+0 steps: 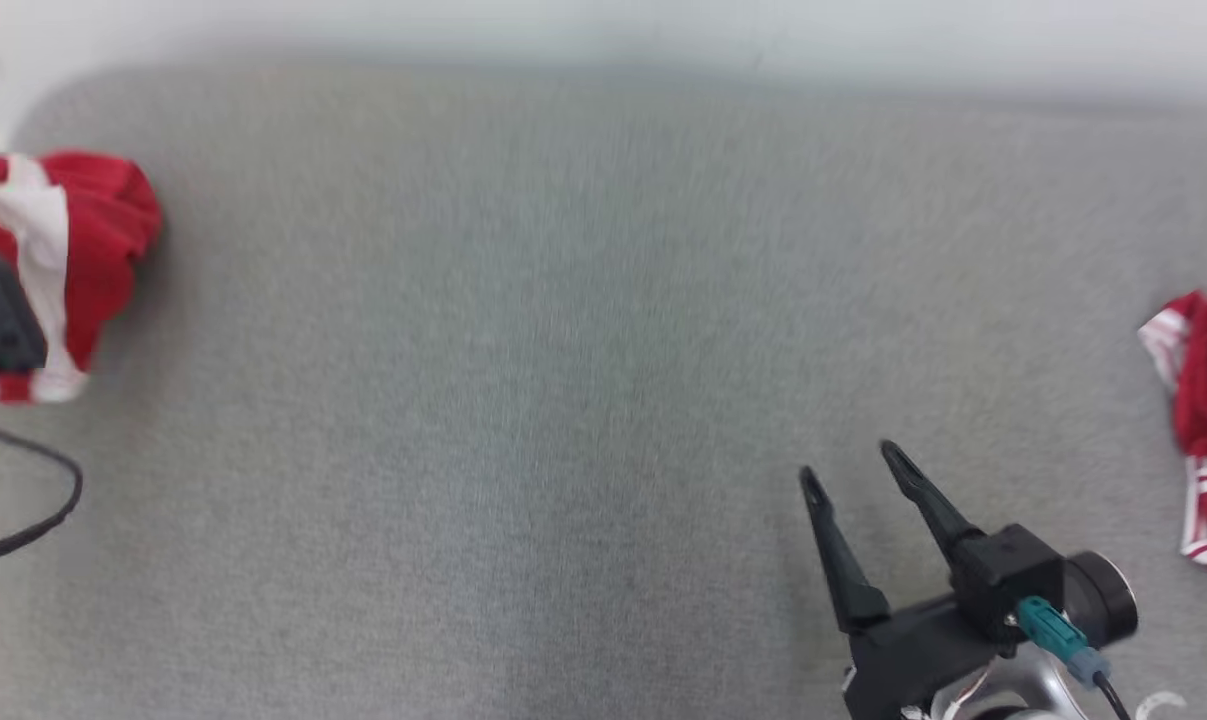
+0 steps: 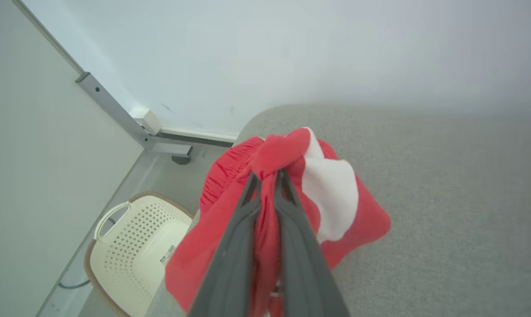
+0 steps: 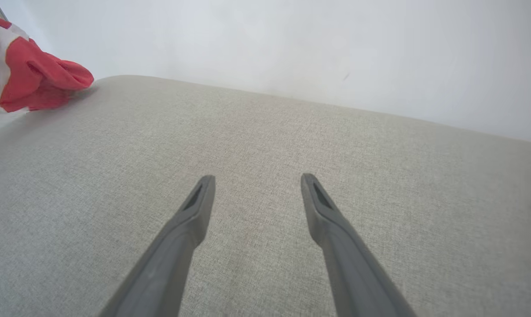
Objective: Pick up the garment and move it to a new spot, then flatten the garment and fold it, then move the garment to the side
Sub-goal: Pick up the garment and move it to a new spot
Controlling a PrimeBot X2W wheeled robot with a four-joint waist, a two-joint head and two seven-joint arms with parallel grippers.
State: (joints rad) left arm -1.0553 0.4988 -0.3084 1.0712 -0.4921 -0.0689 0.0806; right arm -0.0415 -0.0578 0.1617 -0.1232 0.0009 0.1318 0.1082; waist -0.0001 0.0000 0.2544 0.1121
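head looks down, wrists low, sharing grey surface (image 1: 563,350).

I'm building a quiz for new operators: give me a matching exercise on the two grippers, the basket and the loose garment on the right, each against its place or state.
Things:
1. left gripper
2. right gripper
3. basket
4. loose garment

Places or states:
A. down on the floor, beside the corner of the grey surface
B. open, above bare grey cloth
C. lying on the grey surface, far to the robot's right
D. shut on the red and white garment

Pairs: 1-D; 2-B; 3-A; 4-C.
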